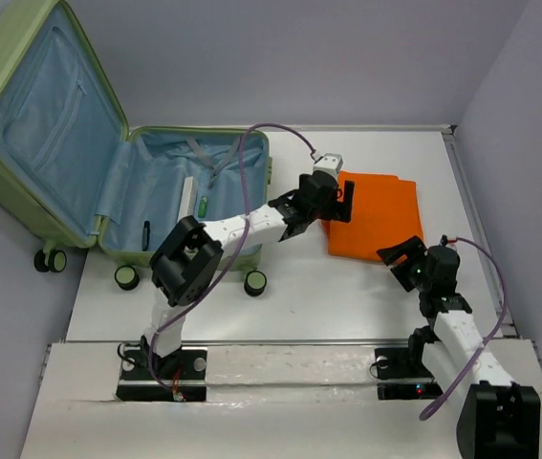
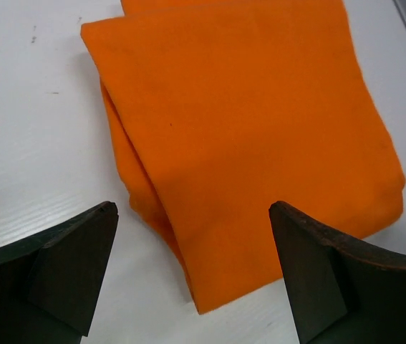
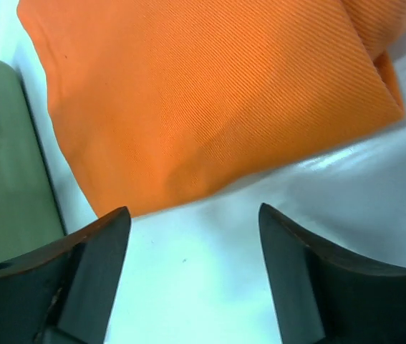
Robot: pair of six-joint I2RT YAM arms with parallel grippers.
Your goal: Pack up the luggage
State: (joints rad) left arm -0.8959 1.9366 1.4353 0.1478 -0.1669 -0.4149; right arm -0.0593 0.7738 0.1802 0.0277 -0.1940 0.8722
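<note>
The luggage (image 1: 170,186) lies open at the left of the table, its pale green lid (image 1: 46,115) propped up and showing light blue lining. A folded orange cloth (image 1: 378,215) lies on the white table to its right. My left gripper (image 1: 342,203) hovers over the cloth's left edge, open; in the left wrist view the cloth (image 2: 245,122) fills the gap ahead of the gripper (image 2: 192,211), which holds nothing. My right gripper (image 1: 397,256) is open at the cloth's near edge, over bare table (image 3: 193,210) just short of the cloth (image 3: 210,86). The luggage shell (image 3: 2,150) shows at left.
Inside the luggage lie a small green item (image 1: 204,204), a black item (image 1: 146,232) and a white strip (image 1: 189,196). Green wheels (image 1: 255,282) with black rims stick out at its near side. Grey walls close in the back and right, with the table's right edge (image 1: 476,229) near the cloth.
</note>
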